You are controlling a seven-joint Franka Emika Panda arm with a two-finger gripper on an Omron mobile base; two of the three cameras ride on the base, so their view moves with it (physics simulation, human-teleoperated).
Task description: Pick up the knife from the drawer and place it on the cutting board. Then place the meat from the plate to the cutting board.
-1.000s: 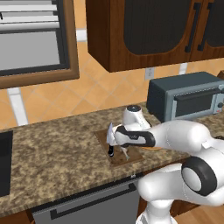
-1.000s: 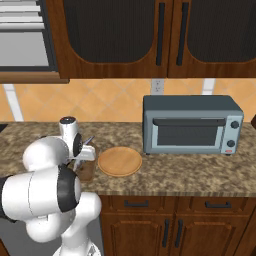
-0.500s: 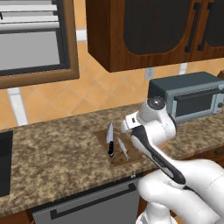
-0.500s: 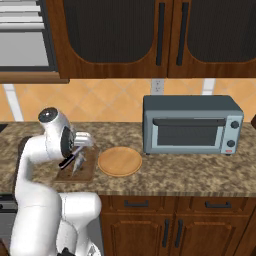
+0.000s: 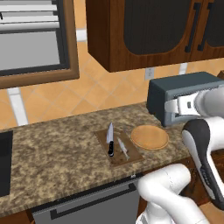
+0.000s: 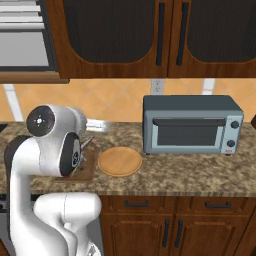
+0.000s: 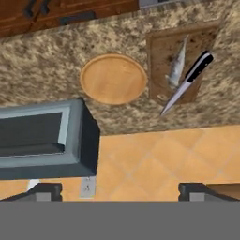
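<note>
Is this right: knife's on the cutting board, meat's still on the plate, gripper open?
Not quite. The meat lies on the cutting board beside the knife, as the left base view shows; the plate is bare. The rest is right.

The arm is folded high above the desk, with its forearm steeply upright. The claw is raised well clear of the desk, its 2 fingertips spread wide apart and holding nothing.
</note>
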